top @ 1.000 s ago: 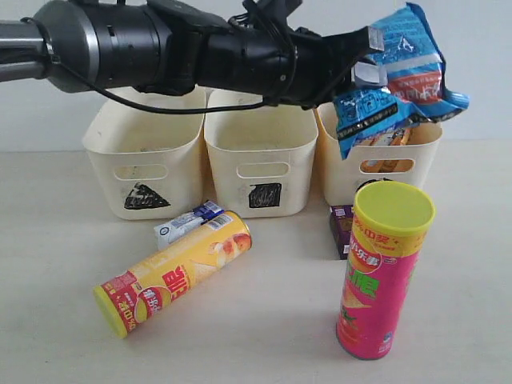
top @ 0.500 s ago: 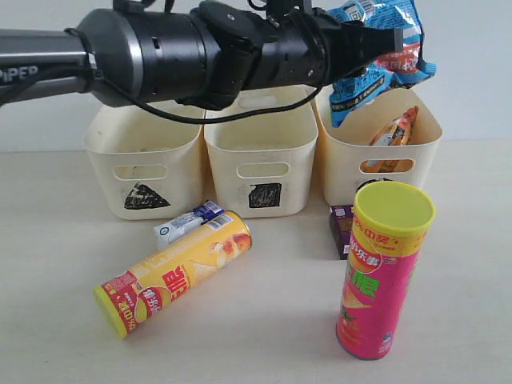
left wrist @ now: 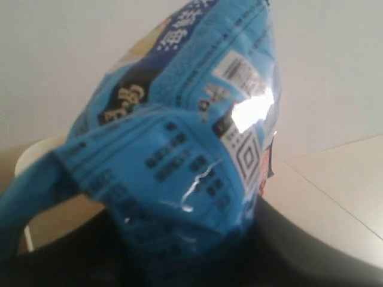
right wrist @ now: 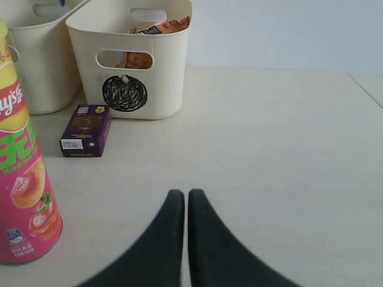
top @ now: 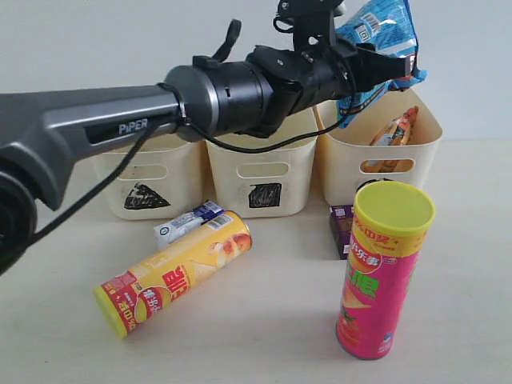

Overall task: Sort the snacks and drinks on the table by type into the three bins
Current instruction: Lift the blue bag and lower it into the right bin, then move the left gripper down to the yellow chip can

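Up at 1 o'clock, over circle bin point(top: 340, 164), L gripper point(top: 378, 62) clamps blue bag point(top: 384, 30); orange bag point(top: 394, 130) lies inside. R gripper point(right wrist: 182, 206): jaws pressed together, empty, low over table point(right wrist: 287, 149).

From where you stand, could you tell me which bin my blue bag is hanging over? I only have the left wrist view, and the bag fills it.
Observer: The left hand holds the blue bag above the rightmost bin, the one marked with a circle.
Operator: Thank you. Is anything inside that bin?
Observer: Yes, an orange bag leans against its inner wall.
Operator: And what is the right hand doing?
Observer: The right hand is shut and holds nothing.
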You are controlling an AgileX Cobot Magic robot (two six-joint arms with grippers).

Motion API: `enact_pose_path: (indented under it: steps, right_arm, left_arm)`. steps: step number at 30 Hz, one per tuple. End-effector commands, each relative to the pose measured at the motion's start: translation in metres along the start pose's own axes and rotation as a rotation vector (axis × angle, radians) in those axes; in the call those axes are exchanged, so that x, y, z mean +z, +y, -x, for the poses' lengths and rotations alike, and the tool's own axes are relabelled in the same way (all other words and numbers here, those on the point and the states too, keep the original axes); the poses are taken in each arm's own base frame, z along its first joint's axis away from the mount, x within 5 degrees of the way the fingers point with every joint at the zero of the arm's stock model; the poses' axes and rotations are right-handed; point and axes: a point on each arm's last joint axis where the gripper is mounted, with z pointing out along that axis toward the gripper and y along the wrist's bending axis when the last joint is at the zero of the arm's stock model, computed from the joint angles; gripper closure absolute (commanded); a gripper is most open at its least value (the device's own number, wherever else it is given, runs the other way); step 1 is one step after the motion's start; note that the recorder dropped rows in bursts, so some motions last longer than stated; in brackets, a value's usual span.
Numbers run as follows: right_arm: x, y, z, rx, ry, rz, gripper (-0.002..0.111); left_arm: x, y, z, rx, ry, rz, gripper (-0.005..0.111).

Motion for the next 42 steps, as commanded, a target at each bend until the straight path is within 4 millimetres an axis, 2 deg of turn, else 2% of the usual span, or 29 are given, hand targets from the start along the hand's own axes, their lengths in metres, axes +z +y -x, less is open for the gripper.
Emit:
enact_pose_path:
  steps: [1, 6, 11, 13, 15, 16, 18, 19, 20, 24, 28, 32, 37, 40, 42]
  right_arm:
    - [0.0, 0.0, -0.001, 0.003, -0.008, -0.007, 0.108]
    - [0.0, 0.0, -0.001, 0.003, -0.008, -0.007, 0.108]
    - [0.0, 0.0, -0.001, 0.003, -0.008, -0.007, 0.108]
    - [0.0, 0.0, -0.001, 0.003, -0.008, -0.007, 0.108]
    - [0.0, 0.0, -0.001, 0.003, -0.008, -0.007, 0.108]
    - [0.0, 0.0, -0.001, 0.003, -0.008, -0.007, 0.108]
    - [0.0, 0.0, -0.001, 0.003, -0.008, -0.007, 0.108]
    - [0.0, 0.0, -0.001, 0.003, -0.008, -0.007, 0.108]
    - [0.0, 0.0, -0.001, 0.003, -0.008, -0.007, 0.108]
    - [0.0, 0.0, -0.001, 0.003, -0.008, -0.007, 0.108]
    - [0.0, 0.0, -0.001, 0.003, -0.008, -0.007, 0.108]
    - [0.0, 0.0, -0.001, 0.003, -0.008, -0.007, 0.108]
    - [0.0, 0.0, -0.001, 0.003, -0.008, -0.007, 0.108]
    - [0.0, 0.0, -0.001, 0.003, -0.008, -0.007, 0.108]
    - [0.0, 0.0, -0.001, 0.003, -0.008, -0.007, 0.108]
  left_arm:
    - [0.012, -0.004, -0.005, 0.084, -0.053, 0.031, 0.102]
    - [0.022, -0.003, -0.014, 0.095, -0.066, 0.037, 0.102]
    - [0.027, -0.002, -0.023, 0.177, -0.064, 0.049, 0.102]
    - [0.027, -0.003, -0.023, 0.201, -0.06, 0.045, 0.097]
    - [0.028, -0.005, -0.025, 0.236, -0.043, 0.019, 0.069]
    - [0.028, -0.006, -0.025, 0.243, -0.038, 0.011, 0.06]
    - [0.028, -0.007, -0.026, 0.25, -0.028, -0.006, 0.031]
    - [0.028, -0.007, -0.026, 0.27, -0.028, -0.006, 0.02]
    - [0.028, -0.007, -0.026, 0.276, -0.028, -0.006, 0.017]
    - [0.024, -0.009, -0.016, 0.275, -0.046, -0.008, 0.019]
    - [0.014, -0.016, 0.007, 0.311, -0.088, -0.015, 0.027]
    - [0.001, -0.027, 0.031, 0.315, -0.103, -0.09, 0.028]
    - [-0.006, -0.038, 0.038, 0.321, -0.075, -0.188, 0.029]
    - [-0.013, -0.043, 0.046, 0.334, -0.073, -0.229, 0.043]
    - [-0.017, -0.048, 0.049, 0.381, -0.056, -0.279, 0.064]
